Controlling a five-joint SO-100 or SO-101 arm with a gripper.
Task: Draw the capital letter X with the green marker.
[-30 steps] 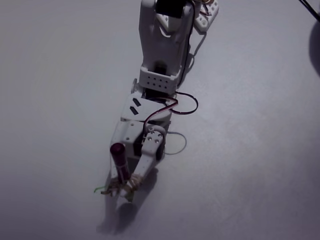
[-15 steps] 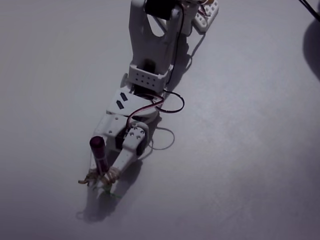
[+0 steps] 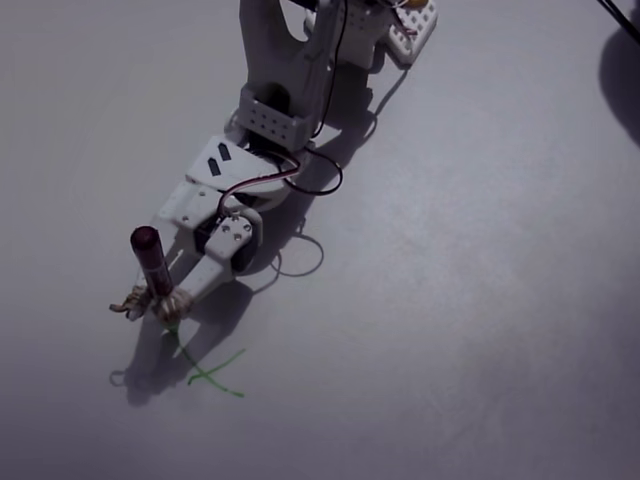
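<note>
From my fixed view the arm's base is cut off by the top edge, so I only see it from the upper links down. The lower end of the green marker (image 3: 150,262) is hidden: I can make out its dark magenta cap end, standing nearly upright at left of centre, but the green front and the tip are lost behind the gripper (image 3: 160,303) and some pale wrapping round its fingertips. I cannot tell whether the tip touches the table (image 3: 480,300).

The gripper is closed round the marker low on its barrel, the two fingers drawn in tight with no gap that I can see. The wrapping is too blurred for me to say what it is.

The capital letter X (image 3: 205,372) lies in the lower left of the frame, just below and to the right of the gripper. It is thin, light green and uneven: one long stroke runs down from beneath the gripper, crossed by a shorter, slightly curved one. Part of it sits in the arm's shadow, where it is faint.

A dark and red cable (image 3: 310,185) loops off the wrist. A white perforated part (image 3: 415,30) sits at the top edge. Dark shapes intrude at the upper right corner, too cropped to name.
</note>
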